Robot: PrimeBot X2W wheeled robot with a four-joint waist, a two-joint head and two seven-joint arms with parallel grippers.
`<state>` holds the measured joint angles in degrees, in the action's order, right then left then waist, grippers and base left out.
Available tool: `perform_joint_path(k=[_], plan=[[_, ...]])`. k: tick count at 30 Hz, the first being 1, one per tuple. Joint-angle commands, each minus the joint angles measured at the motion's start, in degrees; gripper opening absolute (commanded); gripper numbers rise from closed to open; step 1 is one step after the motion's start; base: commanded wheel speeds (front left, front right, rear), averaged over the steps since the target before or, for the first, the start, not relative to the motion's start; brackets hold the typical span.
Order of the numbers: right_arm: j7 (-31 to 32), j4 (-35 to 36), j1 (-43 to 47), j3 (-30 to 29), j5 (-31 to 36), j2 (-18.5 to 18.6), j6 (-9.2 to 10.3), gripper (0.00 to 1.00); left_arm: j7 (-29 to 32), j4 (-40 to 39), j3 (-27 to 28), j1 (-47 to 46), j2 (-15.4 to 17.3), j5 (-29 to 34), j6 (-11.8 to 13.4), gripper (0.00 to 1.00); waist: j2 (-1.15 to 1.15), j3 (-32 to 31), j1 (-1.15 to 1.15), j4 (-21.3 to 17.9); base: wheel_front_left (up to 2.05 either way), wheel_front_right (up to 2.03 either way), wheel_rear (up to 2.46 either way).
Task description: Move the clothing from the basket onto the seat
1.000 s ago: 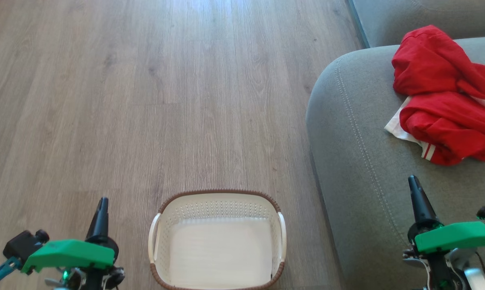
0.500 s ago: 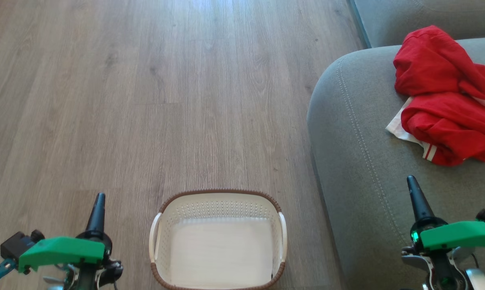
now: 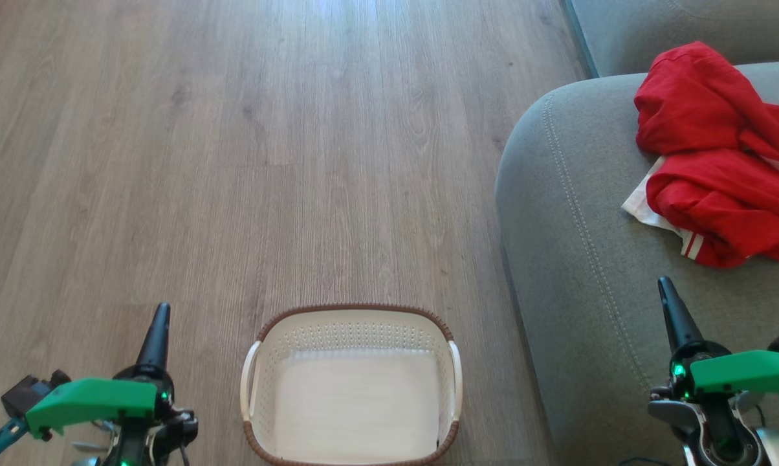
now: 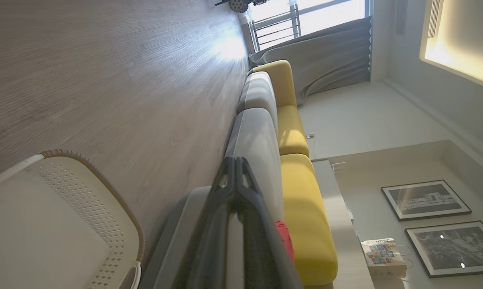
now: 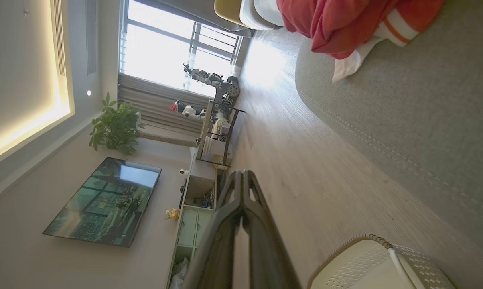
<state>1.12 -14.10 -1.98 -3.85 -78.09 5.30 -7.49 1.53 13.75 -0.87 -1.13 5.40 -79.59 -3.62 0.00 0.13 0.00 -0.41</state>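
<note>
Here the clothing (image 3: 713,168) lies beyond the right fingers (image 3: 677,320), both hands' fingers pressed together

Pale wood-plank floor (image 3: 299,162) catching glare from a bright window (image 5: 161,44) — grey curtains (image 5: 157,107), a wall television (image 5: 105,200), a potted plant (image 5: 115,124), two framed pictures (image 4: 426,199).

A pale wood-grain floor (image 3: 299,162) runs toward a bright window (image 5: 161,56) hung with grey curtains (image 4: 329,60). Yellow cushions (image 4: 305,208) lie beside a pale ledge (image 4: 337,224) carrying a booklet (image 4: 383,251). Two framed pictures (image 4: 426,199) hang on one wall. A television (image 5: 105,202) hangs on another, near a leafy plant (image 5: 115,126).
</note>
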Motion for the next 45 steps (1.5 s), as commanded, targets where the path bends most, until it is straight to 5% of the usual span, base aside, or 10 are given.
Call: perform_joint_path(k=[1,25,45], plan=[[0.8,1.6,-2.9,0.3,-1.8,-0.2,0.0,0.0,0.6,-1.3,2.6,-3.2,0.3,-1.6,-0.9,0.0,0.0,0.0,0.0,0.0,0.0,0.0,0.0],[4.6,0.1,-4.1,-1.7,-14.9,-1.7,0.0,0.0,4.4,0.3,6.8,-5.0,-2.0,-13.1,-3.9,0.0,0.0,0.0,0.0,0.4,0.0,0.0,0.0],[4.8,0.1,-4.1,-2.0,-14.7,-1.9,0.0,0.0,4.6,0.3,6.9,-5.0,-2.2,-13.0,-3.9,0.0,0.0,0.0,0.0,0.4,0.0,0.0,0.0]])
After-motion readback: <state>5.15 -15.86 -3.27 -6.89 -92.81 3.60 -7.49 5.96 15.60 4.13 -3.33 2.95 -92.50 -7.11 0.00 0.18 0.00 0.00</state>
